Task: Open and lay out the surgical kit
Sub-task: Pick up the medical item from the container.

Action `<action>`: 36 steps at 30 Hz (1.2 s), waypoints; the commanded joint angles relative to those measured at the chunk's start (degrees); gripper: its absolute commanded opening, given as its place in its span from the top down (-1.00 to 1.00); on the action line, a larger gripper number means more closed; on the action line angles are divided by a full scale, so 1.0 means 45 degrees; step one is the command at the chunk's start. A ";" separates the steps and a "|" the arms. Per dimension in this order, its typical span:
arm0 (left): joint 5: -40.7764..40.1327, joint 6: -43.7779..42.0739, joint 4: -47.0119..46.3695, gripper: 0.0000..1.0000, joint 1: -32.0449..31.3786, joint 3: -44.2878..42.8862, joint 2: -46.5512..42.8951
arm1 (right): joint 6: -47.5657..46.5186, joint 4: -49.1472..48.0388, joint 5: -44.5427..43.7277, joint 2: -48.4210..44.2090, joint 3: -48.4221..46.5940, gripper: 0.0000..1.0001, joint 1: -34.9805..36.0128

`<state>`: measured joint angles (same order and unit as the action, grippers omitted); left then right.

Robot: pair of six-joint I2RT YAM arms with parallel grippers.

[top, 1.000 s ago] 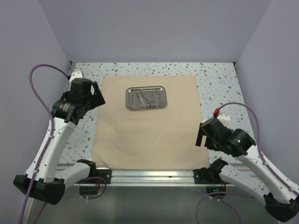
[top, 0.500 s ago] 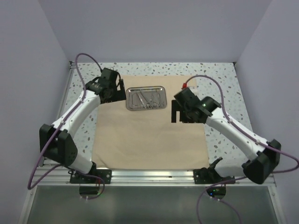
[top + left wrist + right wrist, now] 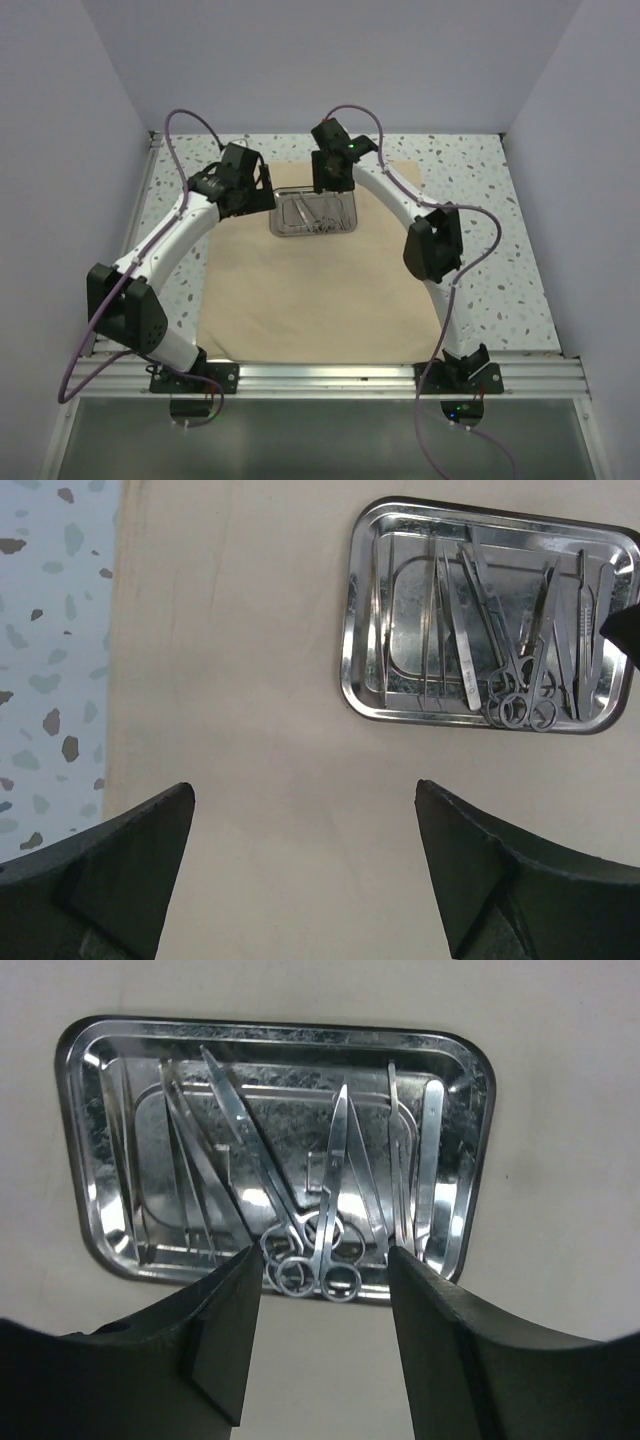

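Observation:
The tan cloth wrap (image 3: 300, 290) lies spread flat on the table. The steel tray (image 3: 274, 226) sits on its far half and holds several thin silver instruments (image 3: 312, 214). My left gripper (image 3: 256, 196) hovers just left of the tray, open and empty. In the left wrist view it (image 3: 303, 790) is over bare cloth (image 3: 250, 630), with the tray (image 3: 352, 670) and ring-handled scissors (image 3: 515, 685) at upper right. My right gripper (image 3: 331, 182) is over the tray's far edge. In the right wrist view it (image 3: 322, 1255) is open, its fingers flanking the scissors' ring handles (image 3: 310, 1265) in the tray (image 3: 80, 1160).
The speckled tabletop (image 3: 480, 230) shows around the cloth. Lilac walls close in the back and both sides. A metal rail (image 3: 320, 375) runs along the near edge. The right arm's purple cable (image 3: 470, 225) loops over the table's right side.
The right arm has swung from right of the tray to above its far edge, gripper now over the instruments. The left gripper has edged a little closer to the tray's left side.

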<state>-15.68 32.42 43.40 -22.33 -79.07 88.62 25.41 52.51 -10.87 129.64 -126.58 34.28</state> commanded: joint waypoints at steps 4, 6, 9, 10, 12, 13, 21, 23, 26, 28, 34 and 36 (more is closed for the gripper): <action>-0.0187 0.0197 -0.0230 -0.92 0.0371 0.0910 -0.1548 | -0.0081 0.0909 0.1029 0.2067 -0.2534 -0.08 -0.0333; -0.0245 0.0139 -0.0171 -0.92 0.0411 0.1007 -0.1821 | 0.0036 0.0695 0.1069 0.2418 -0.2457 -0.04 -0.0392; -0.0149 0.0060 -0.0210 -0.92 0.0488 0.1261 -0.2212 | 0.0212 0.0577 0.1147 0.2713 -0.2379 0.05 -0.0392; -0.0090 0.0021 -0.0249 -0.92 0.0489 0.1301 -0.2271 | 0.0252 0.0558 0.1205 0.2810 -0.2339 0.07 -0.0411; -0.0031 0.0002 -0.0307 -0.92 0.0508 0.1456 -0.2350 | 0.0310 0.0402 0.1225 0.2831 -0.2087 0.10 -0.0392; 0.0008 0.0002 -0.0346 -0.92 0.0508 0.1535 -0.2388 | 0.0311 0.0343 0.1225 0.2811 -0.1988 0.10 -0.0392; 0.0223 -0.0154 -0.0562 -0.92 0.0508 0.1984 -0.2544 | 0.0428 0.0284 0.0932 0.3260 -0.1792 0.15 -0.0392; 0.0184 -0.0252 -0.0542 -0.91 0.0508 0.2043 -0.2661 | 0.0428 0.0419 0.0991 0.3629 -0.1908 0.18 -0.0392; 0.0126 -0.0388 -0.0484 -0.92 0.0547 0.2082 -0.2856 | 0.0409 0.0577 0.1010 0.3982 -0.2163 0.20 -0.0372; 0.0106 -0.0447 -0.0445 -0.92 0.0567 0.2160 -0.2935 | 0.0428 0.0616 0.0991 0.4197 -0.2163 0.25 -0.0392; 0.0145 -0.0584 -0.0425 -0.92 0.0664 0.2316 -0.3150 | 0.0447 0.0850 0.0679 0.4471 -0.2104 0.45 -0.0353; 0.0164 -0.0643 -0.0444 -0.93 0.0684 0.2356 -0.3170 | 0.0389 0.1045 0.0425 0.4530 -0.2124 0.51 -0.0275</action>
<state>-15.18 30.83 43.22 -19.86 -69.28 75.92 27.35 54.26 -7.46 146.71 -136.07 32.60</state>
